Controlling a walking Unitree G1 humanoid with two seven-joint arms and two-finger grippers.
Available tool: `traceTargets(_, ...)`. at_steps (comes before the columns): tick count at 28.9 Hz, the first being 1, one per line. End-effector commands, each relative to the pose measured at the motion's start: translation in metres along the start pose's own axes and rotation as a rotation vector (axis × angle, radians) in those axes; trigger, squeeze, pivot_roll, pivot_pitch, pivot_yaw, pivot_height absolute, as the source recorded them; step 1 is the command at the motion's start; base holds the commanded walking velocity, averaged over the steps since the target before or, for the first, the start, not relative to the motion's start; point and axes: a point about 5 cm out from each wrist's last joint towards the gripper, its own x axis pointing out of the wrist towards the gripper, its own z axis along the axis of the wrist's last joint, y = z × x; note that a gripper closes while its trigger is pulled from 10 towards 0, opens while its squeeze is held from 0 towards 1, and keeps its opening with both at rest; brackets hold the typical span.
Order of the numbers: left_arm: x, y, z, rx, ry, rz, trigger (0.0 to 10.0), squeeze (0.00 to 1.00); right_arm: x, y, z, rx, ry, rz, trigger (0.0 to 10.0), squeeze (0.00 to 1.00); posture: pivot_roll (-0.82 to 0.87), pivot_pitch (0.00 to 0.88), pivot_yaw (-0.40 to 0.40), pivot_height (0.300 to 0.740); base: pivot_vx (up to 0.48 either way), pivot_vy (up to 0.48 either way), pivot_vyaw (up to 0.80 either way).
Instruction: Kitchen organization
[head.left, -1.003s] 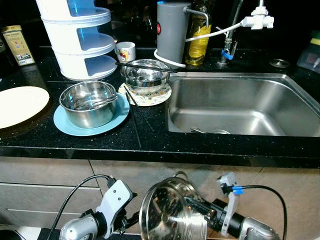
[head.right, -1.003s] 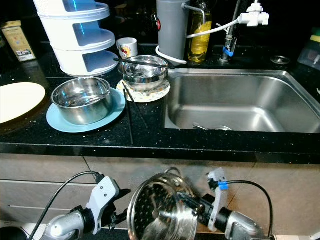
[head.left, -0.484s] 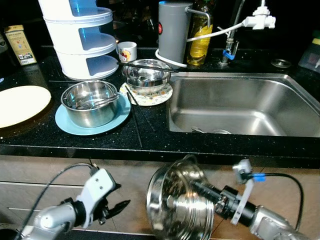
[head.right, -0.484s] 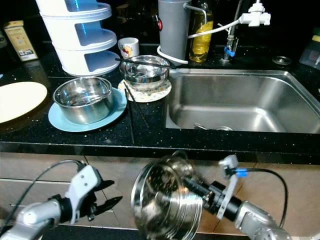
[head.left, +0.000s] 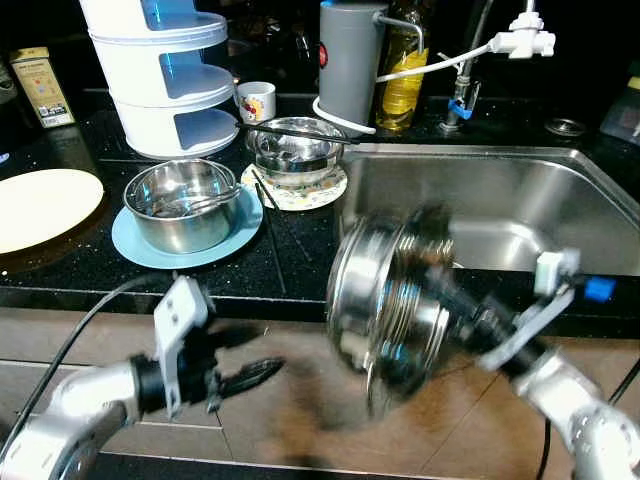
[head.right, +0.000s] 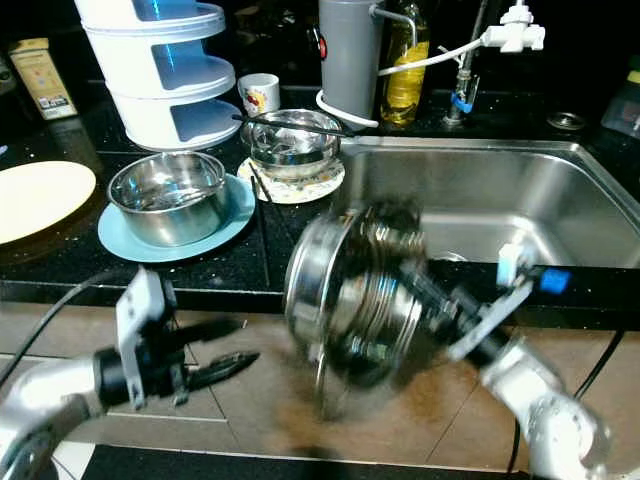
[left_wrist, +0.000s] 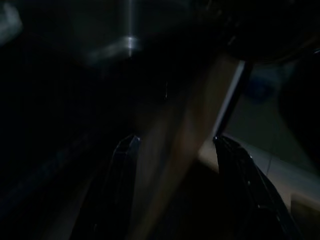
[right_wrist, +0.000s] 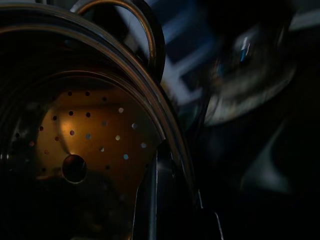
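Left eye view, blurred, right gripper (head.left: 425, 300) apparently clamping steamer pot (head.left: 385, 300), counter height

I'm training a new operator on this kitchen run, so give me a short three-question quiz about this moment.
1. True or false: the right hand holds the perforated steel pot.
2. On what does the steel bowl nearest the cream plate stand? A) a blue plate B) the sink C) a floral mat
3. Fill in: the left hand's fingers are ____.

Key: 1 true. 2 A, the blue plate. 3 open, holding nothing, below the countertop edge.
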Motion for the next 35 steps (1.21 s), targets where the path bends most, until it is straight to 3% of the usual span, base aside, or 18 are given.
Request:
traceTargets(1,0.002,0.0,0.006,-0.029,-0.036,0.004,10.0,0.0,-0.002,-0.005,0.005,-0.017,-0.037,-0.059,10.0,0.0,-0.09,0.136,-0.028,0.74,0.0,0.0,0.0)
traceTargets(3,0.004,0.001,0.011,-0.029,-0.056,0.008,10.0,0.0,-0.001,-0.008,0.007,-0.044,-0.039,-0.094,10.0,0.0,-0.09,0.135,-0.027,0.74,0.0,0.0,0.0)
traceTargets(6,0.019,0.012,0.029,0.068,-0.105,0.09,10.0,0.0,0.006,-0.03,0.015,-0.182,-0.022,-0.337,10.0,0.0,-0.09,0.137,-0.028,0.74,0.0,0.0,0.0)
traceTargets(7,0.019,0.012,0.029,0.068,-0.105,0.09,10.0,0.0,0.006,-0.03,0.015,-0.182,-0.022,-0.337,10.0,0.0,-0.09,0.137,-0.028,0.74,0.0,0.0,0.0)
traceTargets(9,0.031,0.02,0.035,0.139,-0.094,0.169,10.0,0.0,0.007,-0.044,0.02,-0.304,-0.006,-0.508,10.0,0.0,-0.08,0.137,-0.027,0.74,0.0,0.0,0.0)
traceTargets(14,0.049,0.031,0.037,0.201,-0.067,0.3,10.0,0.0,0.007,-0.054,0.033,-0.555,0.015,-0.697,10.0,0.0,-0.08,0.139,-0.025,0.74,0.0,0.0,0.0)
traceTargets(23,0.064,0.03,0.041,0.19,-0.1,0.317,10.0,0.0,0.016,-0.046,0.059,-0.599,-0.153,-0.767,10.0,0.0,-0.09,0.146,-0.016,0.74,0.0,0.0,0.0)
traceTargets(29,0.07,0.033,0.039,0.193,-0.079,0.353,10.0,0.0,0.022,-0.05,0.054,-0.643,-0.082,-0.812,10.0,0.0,-0.09,0.15,-0.014,0.74,0.0,0.0,0.0)
traceTargets(35,0.073,0.035,0.043,0.221,-0.092,0.383,10.0,0.0,0.024,-0.049,0.052,-0.675,-0.104,-0.847,10.0,0.0,-0.08,0.152,-0.014,0.74,0.0,0.0,0.0)
